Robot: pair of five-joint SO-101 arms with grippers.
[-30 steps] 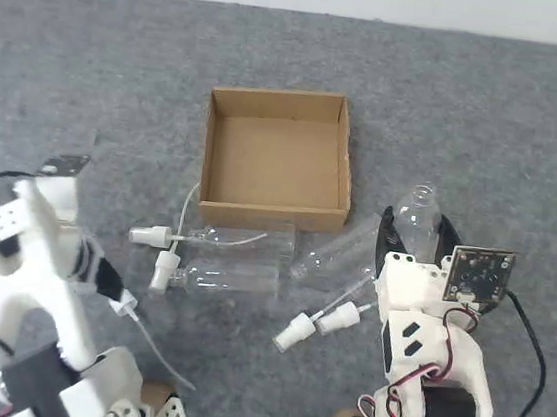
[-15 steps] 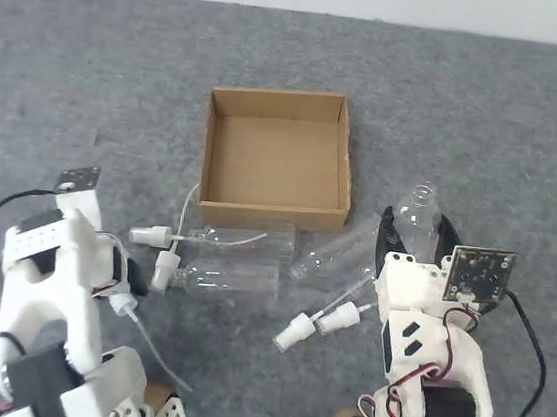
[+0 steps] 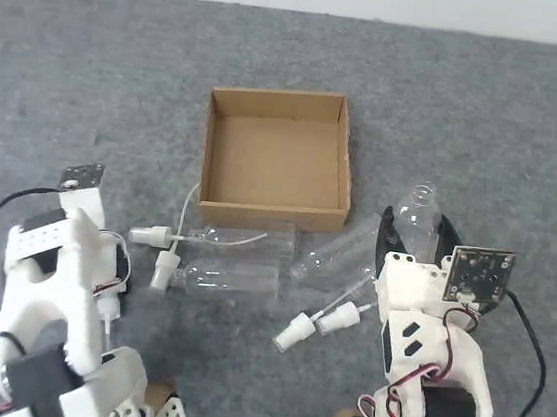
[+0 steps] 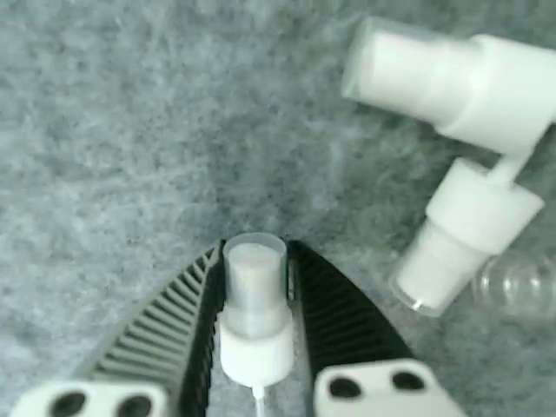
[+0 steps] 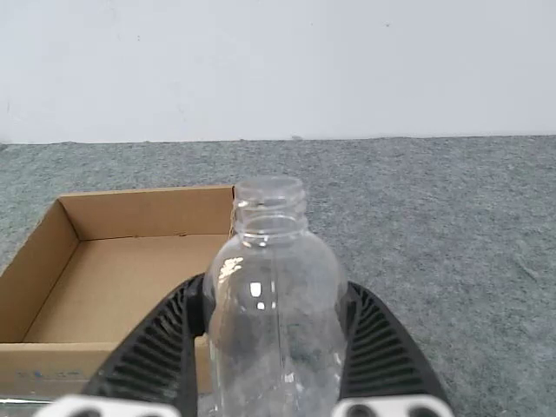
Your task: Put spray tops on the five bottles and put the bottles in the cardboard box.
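Grey felt covers the table [image 3: 92, 77], with a brown cardboard box [image 3: 276, 158] standing open between and ahead of the arms. The right gripper [image 5: 274, 300] is raised near the box's front corner, ribbed black jaws clamped round an upright, uncapped bottle [image 5: 274, 261] of clear plastic. The left gripper [image 4: 254, 265] points down at the felt, pinching a white spray top [image 4: 254, 304] by its cylindrical head.

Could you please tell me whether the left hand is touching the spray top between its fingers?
Touching. The left wrist view shows the left hand closed on the spray top, both fingers pressed against its sides with no gap.
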